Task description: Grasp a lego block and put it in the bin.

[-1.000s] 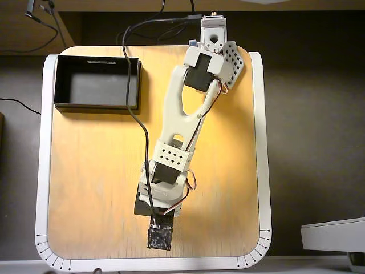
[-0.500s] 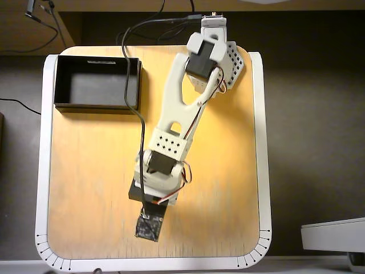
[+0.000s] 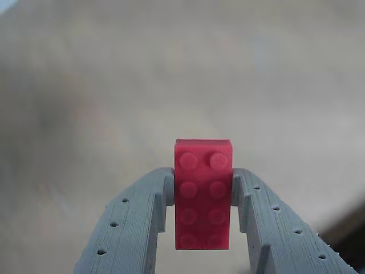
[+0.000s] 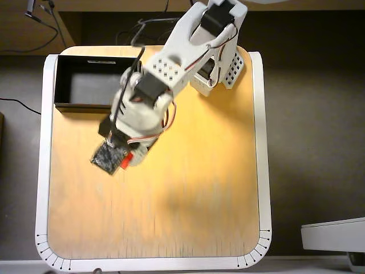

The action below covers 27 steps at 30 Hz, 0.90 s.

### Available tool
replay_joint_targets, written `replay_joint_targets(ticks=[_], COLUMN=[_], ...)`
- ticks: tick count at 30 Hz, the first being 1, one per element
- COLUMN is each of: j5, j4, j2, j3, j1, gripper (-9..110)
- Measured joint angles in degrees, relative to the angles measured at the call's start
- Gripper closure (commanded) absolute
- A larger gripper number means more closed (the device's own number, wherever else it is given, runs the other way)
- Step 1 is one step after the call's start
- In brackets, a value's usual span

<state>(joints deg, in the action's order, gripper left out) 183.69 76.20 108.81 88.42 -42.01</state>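
In the wrist view my gripper [image 3: 203, 181] is shut on the red lego block [image 3: 203, 194], its two grey fingers [image 3: 151, 205] pressing on the block's long sides, studs facing the camera. The block hangs above the blurred wooden table. In the overhead view the arm [image 4: 171, 74] reaches toward the left of the table, and only a small red piece of the lego block [image 4: 126, 158] shows under the wrist. The black bin [image 4: 74, 105] stands at the back left corner of the table, its near wall a short way behind the gripper.
The wooden table [image 4: 188, 194] has a white rim and open surface in front and to the right of the arm. The arm's base [image 4: 219, 71] stands at the back right. A white object [image 4: 333, 234] lies off the table at lower right.
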Motion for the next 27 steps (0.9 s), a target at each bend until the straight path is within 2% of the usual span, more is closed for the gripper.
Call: replay_joint_targets(ticks=[6,13,27], j5=[-1.7,6.2,12.8], j4=[2.4,8.5,-13.4], j2=[8.4,10.6,10.8], j3=[0.0,0.2,22.3], j1=[-10.3,-25.8,-38.8], gripper=[101,101,101])
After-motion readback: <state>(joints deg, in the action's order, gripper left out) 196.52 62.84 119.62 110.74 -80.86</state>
